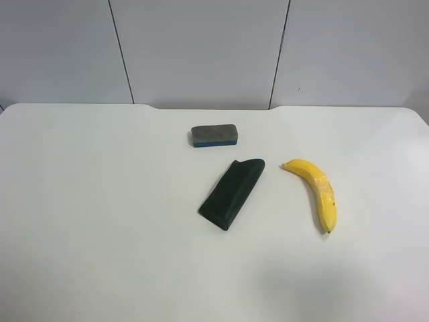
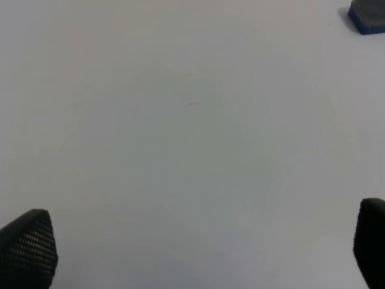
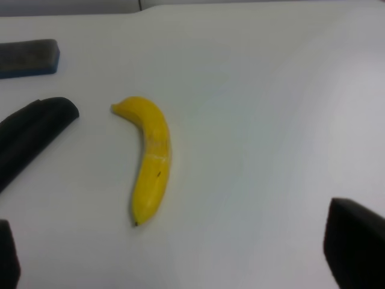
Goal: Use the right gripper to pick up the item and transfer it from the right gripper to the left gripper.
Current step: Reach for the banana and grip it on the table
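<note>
Item: a curved yellow banana (image 1: 315, 191) with a dark tip and a pale scuffed patch lies flat on the white table (image 1: 100, 201). In the right wrist view the banana (image 3: 150, 159) sits ahead of the right gripper (image 3: 180, 253), within the span of its jaws and apart from both. It is closer to the black finger on the wedge's side than to the other black finger (image 3: 355, 247). Its dark tip points back toward the jaws and its stem end points away.

Right gripper: jaws spread wide, holding nothing and touching nothing.

Left gripper (image 2: 198, 247): jaws likewise spread wide, with one textured black finger (image 2: 27, 250) at each edge of the view. Only bare table lies between and ahead of them. Nothing is held.

Surroundings: a dark green-black wedge-shaped pad (image 1: 232, 192) lies just beside the banana, not touching it, off to one side of the right jaws' span (image 3: 33, 135). A small grey eraser block with a blue base (image 1: 214, 135) lies beyond the wedge, farther from the right jaws (image 3: 27, 57). One corner of it shows far ahead of the left jaws (image 2: 368, 18). Nothing lies between the right jaws and the banana.
</note>
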Robot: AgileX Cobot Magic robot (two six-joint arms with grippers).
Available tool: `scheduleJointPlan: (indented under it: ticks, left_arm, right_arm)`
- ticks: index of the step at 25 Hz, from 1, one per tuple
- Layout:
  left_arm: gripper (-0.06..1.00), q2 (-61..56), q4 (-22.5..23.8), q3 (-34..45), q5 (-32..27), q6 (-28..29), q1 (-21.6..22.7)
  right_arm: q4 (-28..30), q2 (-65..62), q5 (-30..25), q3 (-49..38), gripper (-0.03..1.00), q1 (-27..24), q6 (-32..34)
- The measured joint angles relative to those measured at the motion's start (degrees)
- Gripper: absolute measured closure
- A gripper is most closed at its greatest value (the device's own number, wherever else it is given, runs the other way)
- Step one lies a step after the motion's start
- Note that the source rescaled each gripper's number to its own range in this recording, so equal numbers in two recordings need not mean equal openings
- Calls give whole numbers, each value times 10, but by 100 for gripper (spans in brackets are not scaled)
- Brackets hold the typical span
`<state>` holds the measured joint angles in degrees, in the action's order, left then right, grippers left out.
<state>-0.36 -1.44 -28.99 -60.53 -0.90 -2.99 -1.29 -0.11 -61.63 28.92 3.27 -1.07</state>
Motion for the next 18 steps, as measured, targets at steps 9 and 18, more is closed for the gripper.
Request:
scheduleJointPlan:
  ticks: [9,18]
  left_arm:
    - [-6,0,0,0,0,0,0]
    - [-6,0,0,0,0,0,0]
  right_arm:
    - [0,0,0,0,-3,0,0]
    - [0,0,0,0,-3,0,0]
